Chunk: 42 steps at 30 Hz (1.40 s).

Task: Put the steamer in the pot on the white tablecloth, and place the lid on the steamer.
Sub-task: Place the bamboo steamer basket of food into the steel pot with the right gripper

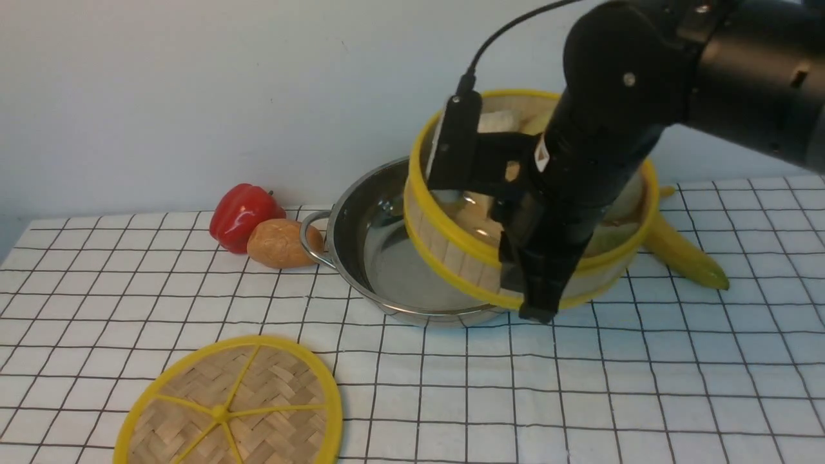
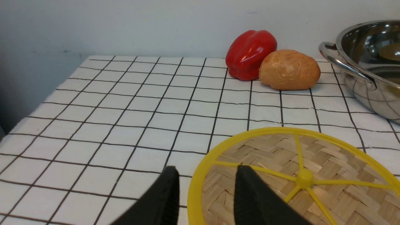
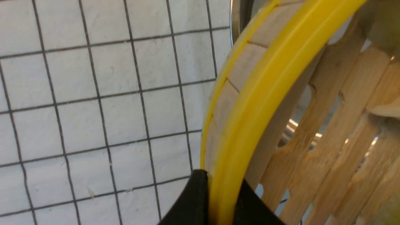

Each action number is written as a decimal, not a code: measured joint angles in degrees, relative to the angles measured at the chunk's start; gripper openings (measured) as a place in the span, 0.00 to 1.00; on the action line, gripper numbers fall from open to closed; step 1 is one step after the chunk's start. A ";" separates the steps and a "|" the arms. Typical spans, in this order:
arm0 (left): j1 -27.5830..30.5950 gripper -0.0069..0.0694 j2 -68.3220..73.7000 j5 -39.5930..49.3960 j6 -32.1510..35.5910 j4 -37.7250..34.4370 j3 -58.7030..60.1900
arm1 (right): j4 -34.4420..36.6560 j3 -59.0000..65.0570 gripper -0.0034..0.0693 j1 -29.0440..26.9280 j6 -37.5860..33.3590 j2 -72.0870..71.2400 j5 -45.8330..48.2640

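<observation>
Steamer (image 1: 451,248) partly behind R arm (image 1: 606,129)

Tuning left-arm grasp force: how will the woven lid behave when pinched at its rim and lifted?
The lid is probably light: thin woven bamboo. Likely fairly stiff, since the yellow rim and five spokes brace it, so it should not flop. It lies flat on the tablecloth, so the open left pincer may slide it rather than get under.

left gripper (image 2: 207,170): jaws apart; right gripper (image 1: 538,309): pointing down, pinching steamer (image 1: 451,251) rim
</observation>
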 joint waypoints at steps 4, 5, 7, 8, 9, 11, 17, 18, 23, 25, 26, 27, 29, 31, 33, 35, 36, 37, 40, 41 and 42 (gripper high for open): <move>0.00 0.41 0.00 0.00 0.00 0.00 0.00 | 0.78 -4.01 0.14 0.05 -2.34 3.41 0.11; 0.00 0.41 0.00 0.00 0.00 0.00 0.00 | 0.84 -5.20 0.14 0.06 -2.72 4.30 0.11; 0.00 0.41 0.00 0.00 0.00 0.00 0.00 | 0.83 -6.38 0.14 0.06 -3.07 4.99 0.16; 0.00 0.41 0.00 0.00 0.00 0.00 0.00 | 0.90 -7.50 0.14 0.06 -3.61 5.88 0.16; 0.00 0.41 0.00 0.00 0.00 0.00 0.00 | 0.84 -8.73 0.14 0.06 -4.28 6.83 0.16; 0.00 0.41 0.00 0.00 0.00 0.00 0.00 | 0.84 -9.72 0.14 0.06 -4.95 7.66 0.22; 0.00 0.41 0.00 0.00 0.00 0.00 0.00 | 0.78 -14.36 0.14 0.06 -7.43 12.30 0.36; 0.00 0.41 0.00 0.00 0.00 0.00 0.00 | 0.57 -15.00 0.14 0.06 -8.02 13.19 0.30; 0.00 0.41 0.00 0.00 0.00 0.00 0.00 | -1.22 -16.04 0.14 0.11 -9.36 15.79 0.29; 0.00 0.41 0.00 0.00 0.00 0.00 0.00 | -1.85 -16.05 0.14 0.11 -9.42 16.39 0.29; 0.00 0.41 0.00 0.00 0.00 0.00 0.00 | -2.30 -16.05 0.14 0.11 -9.42 16.74 0.29; 0.00 0.41 0.00 0.00 0.00 0.00 0.00 | -2.84 -16.05 0.14 0.11 -9.65 17.45 0.29; 0.00 0.41 0.00 0.00 0.00 0.00 0.00 | -2.91 -16.05 0.14 0.11 -9.99 17.82 0.44; 0.00 0.41 0.00 0.00 0.00 0.00 0.00 | -2.90 -16.05 0.14 0.11 -10.71 18.35 0.50; 0.00 0.41 0.00 0.00 0.00 0.00 0.00 | -2.90 -16.05 0.14 0.11 -10.99 18.59 0.50; 0.00 0.41 0.00 0.00 0.00 0.00 0.00 | -2.90 -16.11 0.14 0.11 -11.30 18.90 0.44; 0.00 0.41 0.00 0.00 0.00 0.00 0.00 | -2.96 -16.17 0.14 0.11 -11.72 19.23 0.38; 0.00 0.41 0.00 0.00 0.00 0.00 0.00 | -2.96 -16.17 0.14 0.11 -11.80 19.34 0.38; 0.00 0.41 0.00 0.00 0.00 0.00 0.00 | -3.14 -16.17 0.14 0.11 -12.44 20.61 -0.65; 0.00 0.41 0.00 0.00 0.00 0.00 0.00 | -3.22 -16.17 0.14 0.11 -12.50 21.08 -0.88; 0.00 0.41 0.00 0.00 0.00 0.00 0.00 | -3.28 -16.17 0.14 0.11 -12.64 21.47 -1.17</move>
